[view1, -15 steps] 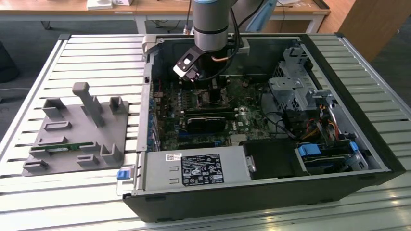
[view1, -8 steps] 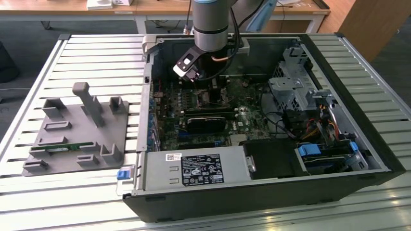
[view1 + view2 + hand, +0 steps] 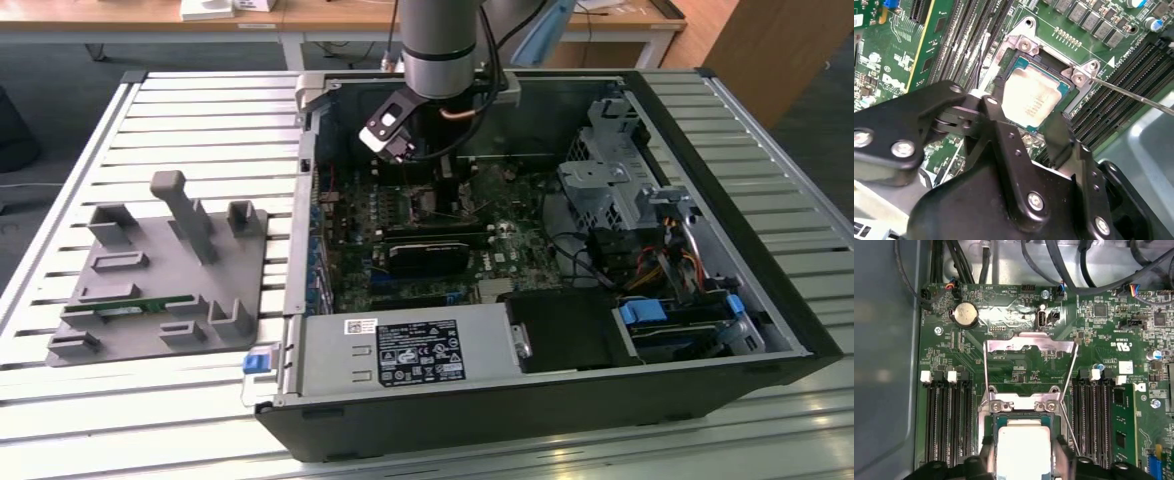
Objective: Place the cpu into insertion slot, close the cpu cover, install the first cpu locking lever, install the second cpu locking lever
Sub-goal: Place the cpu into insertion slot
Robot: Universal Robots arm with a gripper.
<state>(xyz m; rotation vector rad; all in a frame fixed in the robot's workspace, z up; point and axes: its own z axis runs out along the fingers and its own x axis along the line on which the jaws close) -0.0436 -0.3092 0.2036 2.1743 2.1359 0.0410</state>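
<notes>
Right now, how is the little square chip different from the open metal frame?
The cpu is a solid pale square; the cpu cover is a thin frame with green board showing through its window. The cpu lies flat at the insertion slot; the cpu cover is swung open, off it. Both are silvery metal.

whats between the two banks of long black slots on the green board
The cpu, in the insertion slot, with the cpu cover raised open; the first wrist view shows it.
</notes>
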